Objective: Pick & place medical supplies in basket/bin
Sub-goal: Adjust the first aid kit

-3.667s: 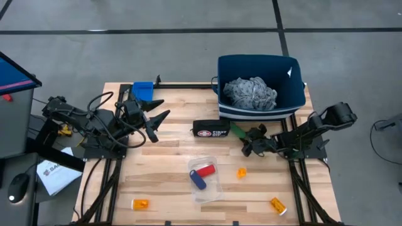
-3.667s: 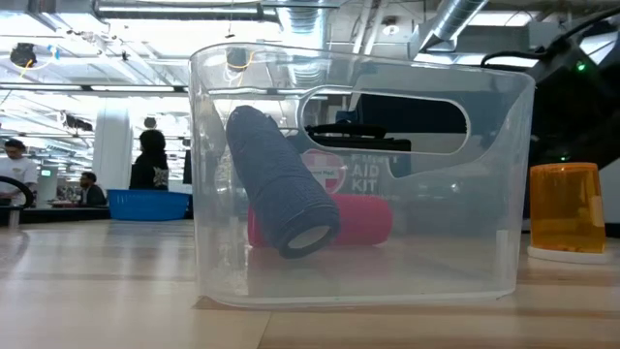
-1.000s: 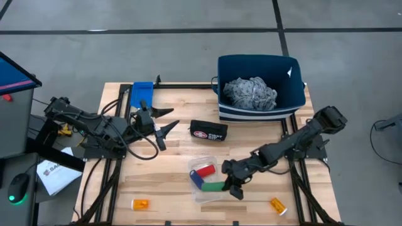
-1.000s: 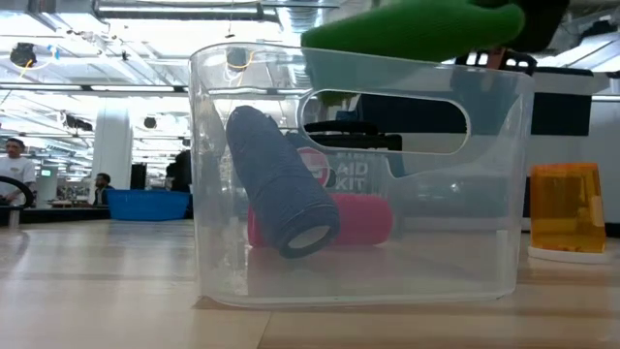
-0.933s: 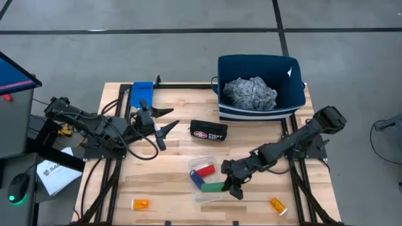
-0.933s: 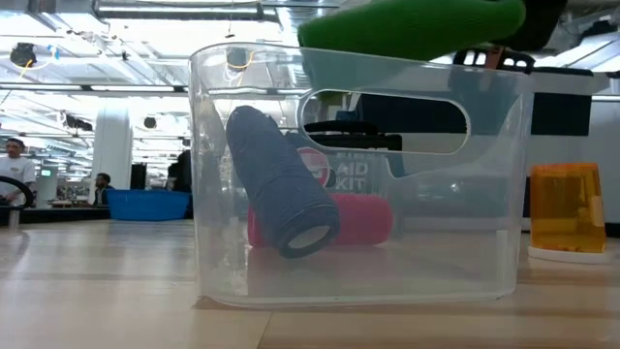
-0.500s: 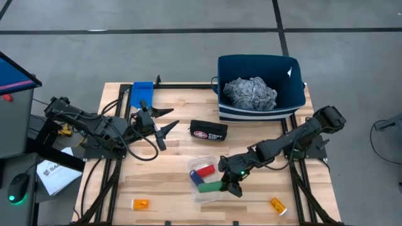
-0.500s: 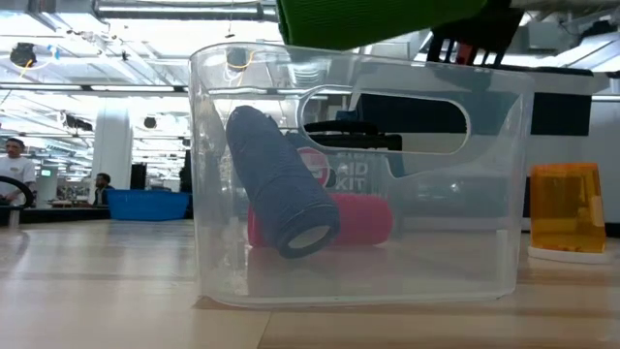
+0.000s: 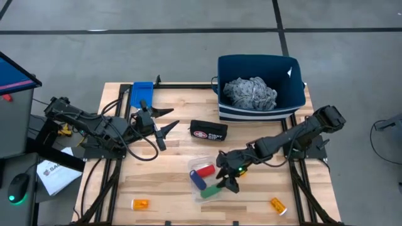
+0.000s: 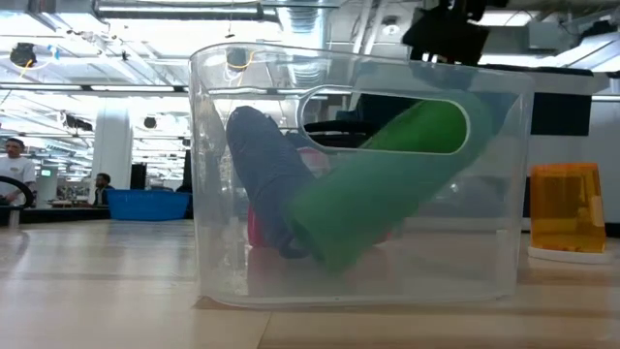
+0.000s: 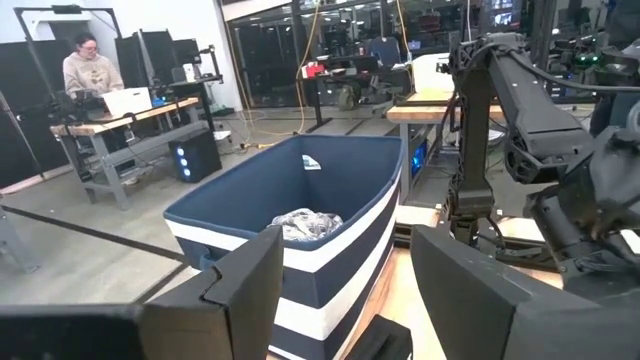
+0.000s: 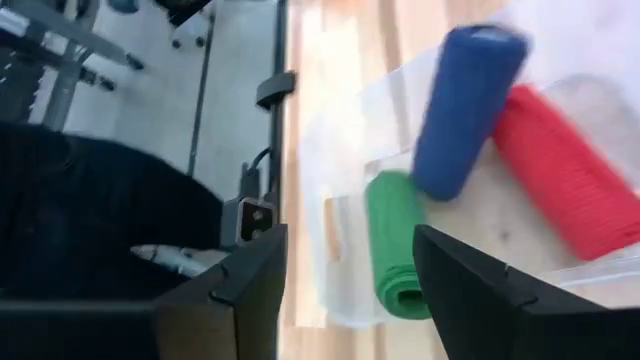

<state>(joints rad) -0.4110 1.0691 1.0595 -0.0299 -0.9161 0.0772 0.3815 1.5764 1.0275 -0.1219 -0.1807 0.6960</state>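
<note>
Green roll (image 9: pixel 210 191) — light, soft, likely springy; lies tilted in clear tub (image 9: pixel 217 196) beside blue roll (image 9: pixel 198 182). Grip across its middle (ends squash). Right gripper (image 9: pixel 227 180) spread empty above; left gripper (image 9: pixel 164 120) spread, idle.

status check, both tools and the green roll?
Right tool open above the clear tub, green roll released inside beside blue roll. Left tool open, idle by the blue tray. Nothing blocking.
</note>
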